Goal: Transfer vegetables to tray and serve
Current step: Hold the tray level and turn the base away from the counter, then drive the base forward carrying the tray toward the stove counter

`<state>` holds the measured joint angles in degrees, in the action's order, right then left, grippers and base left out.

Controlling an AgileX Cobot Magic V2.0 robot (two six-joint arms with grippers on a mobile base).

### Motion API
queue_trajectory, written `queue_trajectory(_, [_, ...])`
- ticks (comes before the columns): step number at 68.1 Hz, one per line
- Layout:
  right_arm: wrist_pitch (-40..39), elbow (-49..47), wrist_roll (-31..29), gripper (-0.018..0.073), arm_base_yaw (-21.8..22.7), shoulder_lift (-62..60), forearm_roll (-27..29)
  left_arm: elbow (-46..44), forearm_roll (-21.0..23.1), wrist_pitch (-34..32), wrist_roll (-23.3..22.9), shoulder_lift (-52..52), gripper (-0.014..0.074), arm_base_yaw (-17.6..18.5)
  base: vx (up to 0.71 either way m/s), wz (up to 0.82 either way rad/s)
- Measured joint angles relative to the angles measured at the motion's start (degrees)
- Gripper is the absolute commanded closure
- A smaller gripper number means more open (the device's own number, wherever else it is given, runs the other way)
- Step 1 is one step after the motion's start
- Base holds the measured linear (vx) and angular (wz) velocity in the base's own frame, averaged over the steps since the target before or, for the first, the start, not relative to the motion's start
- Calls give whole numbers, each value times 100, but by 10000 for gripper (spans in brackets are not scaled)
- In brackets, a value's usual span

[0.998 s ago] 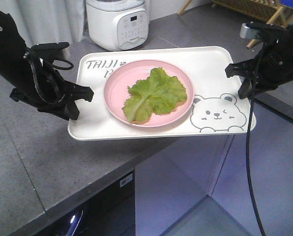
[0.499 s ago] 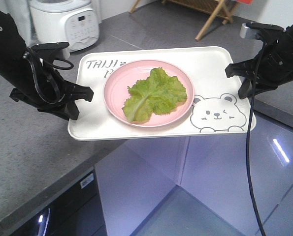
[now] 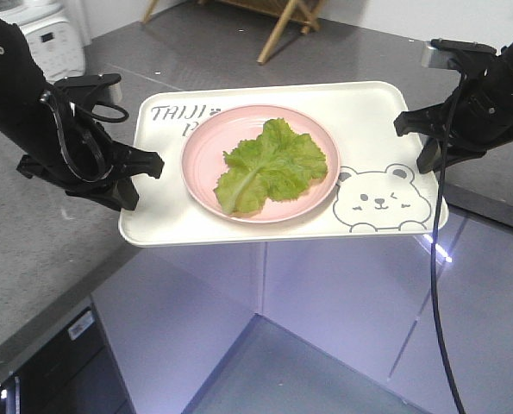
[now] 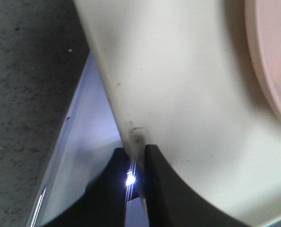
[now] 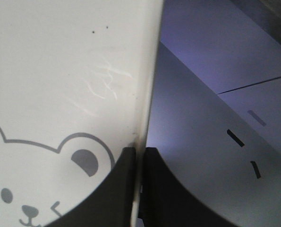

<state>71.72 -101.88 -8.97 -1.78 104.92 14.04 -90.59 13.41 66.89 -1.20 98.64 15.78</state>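
Note:
The cream-white tray (image 3: 372, 116) with "TAIJI" lettering and a winking bear hangs in the air between my two arms. A round pink plate (image 3: 203, 138) rests on it, and the vegetables (image 3: 273, 164), light-green lettuce leaves, lie on that plate. My left gripper (image 3: 144, 177) is shut on the tray's left rim (image 4: 131, 142), one finger above and one below the edge. My right gripper (image 3: 424, 142) is shut on the right rim (image 5: 139, 142) beside the bear drawing (image 5: 46, 165). The tray sits level, past the counter's edge.
A grey speckled counter (image 3: 40, 259) lies at the lower left under the left arm, with a white rice cooker (image 3: 45, 34) at its far end. A wooden stand (image 3: 282, 21) is at the top. Glossy pale cabinet fronts and floor (image 3: 325, 336) lie below the tray.
The whole scene behind has slid leftward: the rice cooker moved from top centre to the top left corner and the counter edge receded. Tray and both grippers keep the same hold.

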Motion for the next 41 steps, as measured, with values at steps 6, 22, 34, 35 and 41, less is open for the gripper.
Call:
queue_trajectory(6, [0,0,0,565,0,0,0,0,0,0,0,0,602,0,-5,-36])
queue_trajectory(22, [0,0,0,565,0,0,0,0,0,0,0,0,602,0,-5,-37])
queue_trajectory(34, [0,0,0,565,0,0,0,0,0,0,0,0,602,0,-5,-37])
queue_trajectory(35, [0,0,0,565,0,0,0,0,0,0,0,0,602,0,-5,-38])
queue_trajectory(41, [0,0,0,565,0,0,0,0,0,0,0,0,602,0,-5,-37])
